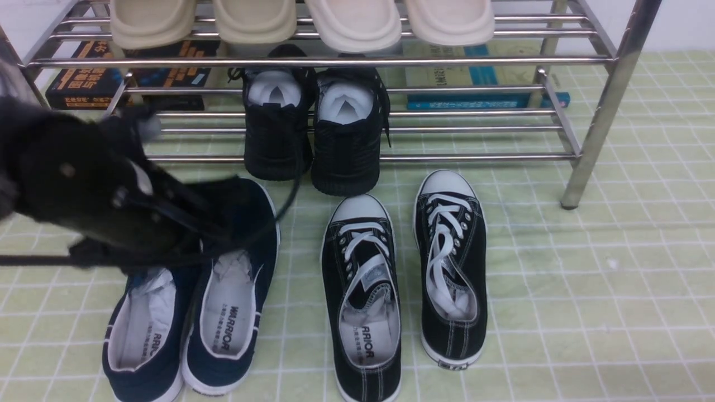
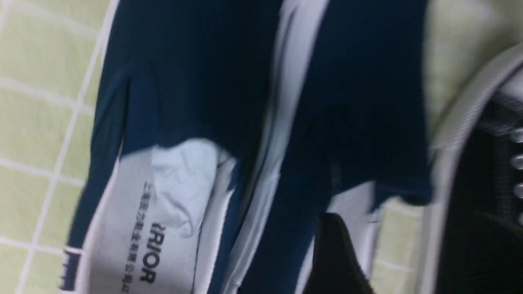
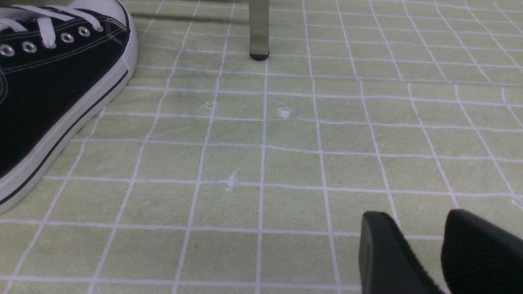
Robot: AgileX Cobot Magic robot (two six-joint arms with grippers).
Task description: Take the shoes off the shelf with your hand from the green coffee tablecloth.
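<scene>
The shoes (image 1: 223,318) – the two dark blue ones with white insides – are not on the shelf (image 1: 603,111). They lie flat on the green coffee tablecloth (image 1: 586,290), side by side and touching, just in front of the shelf's lowest bars. Their long way runs from the robot toward the shelf, with the toes near the shelf and the heels near the robot. The left gripper (image 1: 206,218) hangs right over their toe ends, so the shoes are straight below it. It looks blurry from the front. In the left wrist view only one black finger (image 2: 335,253) shows, by the mouth of the blue shoe closer to the black laced sneakers (image 1: 402,279), but this pincer is spread. The right gripper (image 3: 410,220) is well apart from the blue shoes, low over bare cloth on the far side of the laced pair. Its fingers have a gap between them and hold nothing. The left arm is much the nearer one – its next move is likely to go down and grip the blue shoes.
</scene>
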